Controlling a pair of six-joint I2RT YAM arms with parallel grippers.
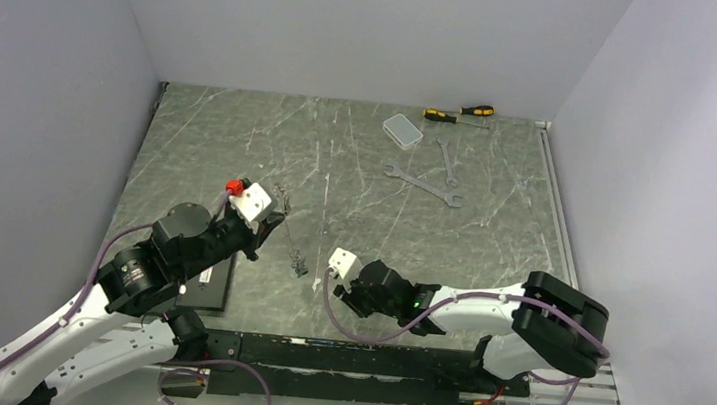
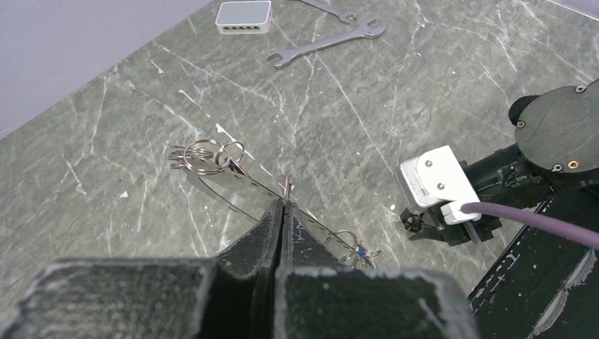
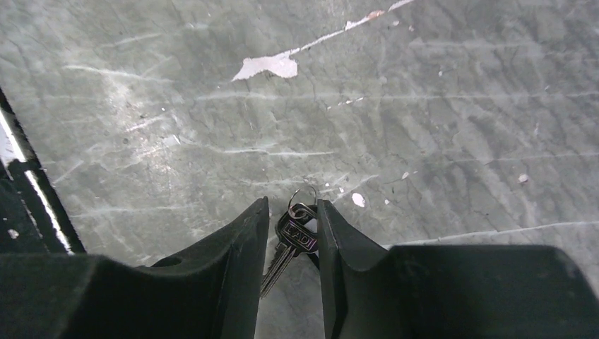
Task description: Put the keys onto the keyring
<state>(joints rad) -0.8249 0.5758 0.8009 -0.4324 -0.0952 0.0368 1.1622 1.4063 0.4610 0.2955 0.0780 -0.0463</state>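
My left gripper [image 2: 284, 203] is shut on the keyring [image 2: 244, 181], a thin silver wire ring seen edge-on, slanting across the table. Small split rings [image 2: 206, 155] hang at its far end. Keys [image 2: 358, 252], one with a blue bit, bunch at its near end. From above, the keyring [image 1: 290, 241] runs from the left gripper [image 1: 278, 220] toward the right gripper [image 1: 331, 272]. A black-headed key [image 3: 297, 234] with a small ring on it sits between the fingers of my right gripper [image 3: 293, 203]. The key touches the right finger, and a slim gap shows at the left one.
Two silver wrenches [image 1: 424, 184] [image 1: 447, 160], a small white network switch and two yellow-black screwdrivers [image 1: 459, 114] lie at the back right. A black flat pad [image 1: 208, 282] sits under the left arm. Grey walls close in the table's left, back and right sides.
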